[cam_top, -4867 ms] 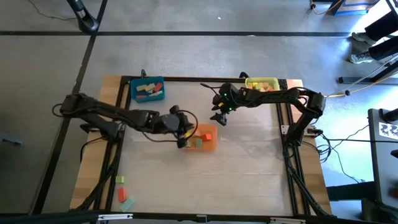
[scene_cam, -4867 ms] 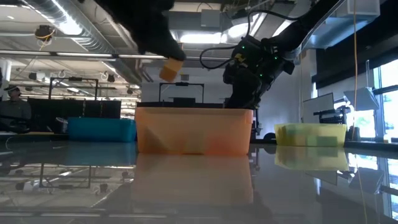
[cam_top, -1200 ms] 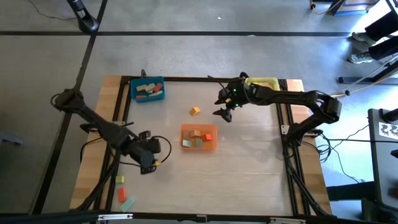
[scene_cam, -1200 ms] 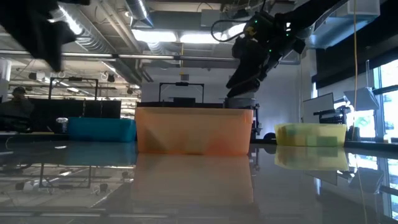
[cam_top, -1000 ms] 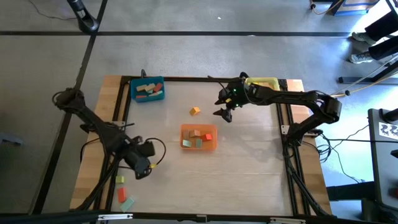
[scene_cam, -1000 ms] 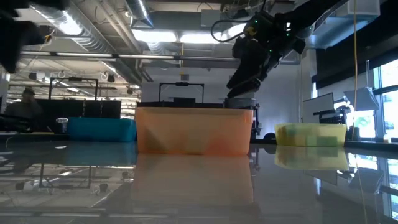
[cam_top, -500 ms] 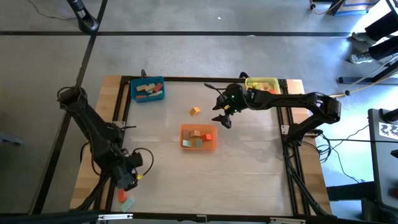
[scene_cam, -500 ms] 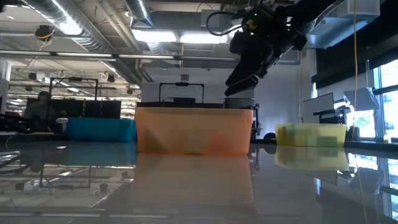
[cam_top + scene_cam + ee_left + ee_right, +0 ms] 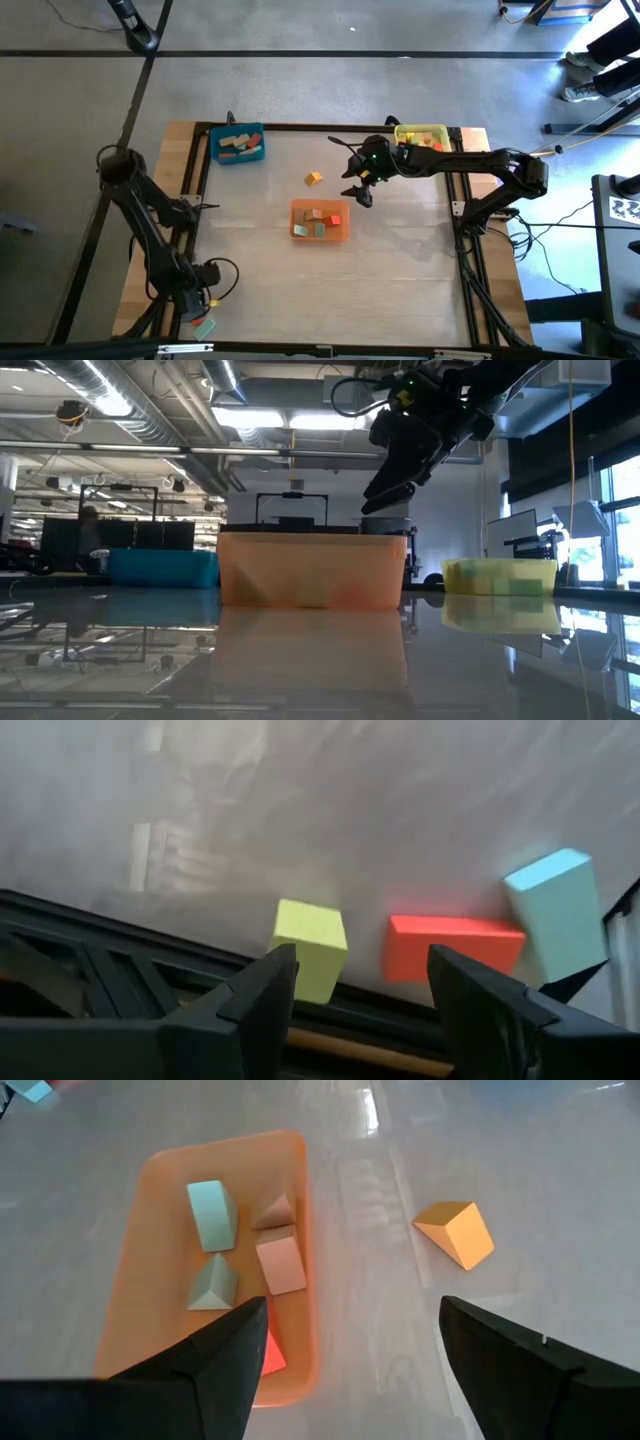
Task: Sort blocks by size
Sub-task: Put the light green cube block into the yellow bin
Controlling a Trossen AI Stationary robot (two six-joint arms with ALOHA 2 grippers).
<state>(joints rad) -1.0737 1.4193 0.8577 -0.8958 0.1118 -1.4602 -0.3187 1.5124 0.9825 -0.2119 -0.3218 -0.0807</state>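
Blocks lie in several spots: an orange block (image 9: 314,178) sits loose on the table (image 9: 400,260) at about 11 o'clock from the orange tray (image 9: 343,225), which holds a few; more fill the blue tray (image 9: 213,145) at 10 o'clock and the yellow tray (image 9: 405,128) at 1 o'clock. Near the table's 7 o'clock corner, a green block (image 9: 309,948), a red block (image 9: 452,947) and a light blue block (image 9: 557,913) sit in a row. The left gripper (image 9: 196,298) hangs over them, fingers spread and empty. The right gripper (image 9: 362,189) hovers between the orange and yellow trays, jaws parted, holding nothing.
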